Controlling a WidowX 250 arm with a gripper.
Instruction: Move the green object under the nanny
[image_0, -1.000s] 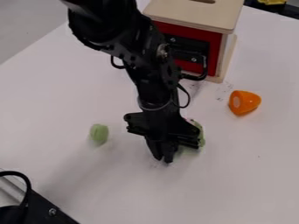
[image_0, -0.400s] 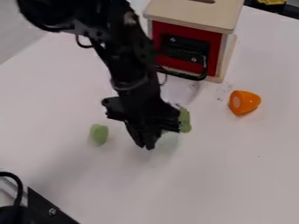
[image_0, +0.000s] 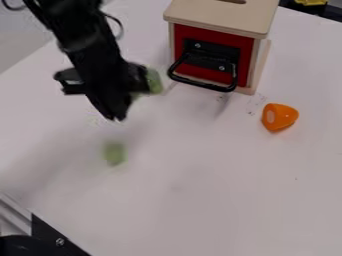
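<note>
Green obj (image_0: 115, 153) at 6 o'clock from my gripper (image_0: 116, 118), prob. light, soft-ish, poss. slippery, so best pinched mid-sides (can't tell if I'm open/closed).

Robot arm (image_0: 80, 37) was dull black and jointed, a thin, curved black cable (image_0: 121, 26) bowing off one side and a second thin black cable (image_0: 12, 9) looping higher up, its angular black gripper (image_0: 115, 117) broad-shouldered with blunt side lobes (image_0: 67, 76), tapering downward, finer surface detail blurred.
</note>
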